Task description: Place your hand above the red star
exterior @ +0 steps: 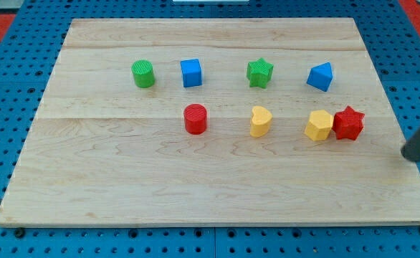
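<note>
Over at three o'clock on the tabletop: tip moving at the wooden edge, well clear of every block. Red star sitting at about ten o'clock from the tip, pressed right up against the yellow hexagon block at its nine o'clock, though touching or a hair apart is hard to call from here. Blue block up at eleven o'clock from the star.

Big risk now: sweeping straight in and clipping the star, shoving it into the yellow neighbour and scattering both. Swinging wide toward twelve o'clock of the star looks safer.

No pincer on this rig, just a bare rod; holding nothing, touching no block.
</note>
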Robot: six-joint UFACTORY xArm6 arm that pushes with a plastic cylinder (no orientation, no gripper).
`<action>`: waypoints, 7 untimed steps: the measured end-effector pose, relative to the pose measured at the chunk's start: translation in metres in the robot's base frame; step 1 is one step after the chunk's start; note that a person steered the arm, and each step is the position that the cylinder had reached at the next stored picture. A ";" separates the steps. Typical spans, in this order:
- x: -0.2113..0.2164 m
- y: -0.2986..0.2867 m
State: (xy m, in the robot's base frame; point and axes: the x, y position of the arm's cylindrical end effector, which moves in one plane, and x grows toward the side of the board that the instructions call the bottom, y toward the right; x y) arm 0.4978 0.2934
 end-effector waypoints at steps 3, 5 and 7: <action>-0.081 -0.009; -0.083 -0.010; -0.083 -0.006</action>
State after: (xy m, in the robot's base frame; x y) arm 0.4147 0.2869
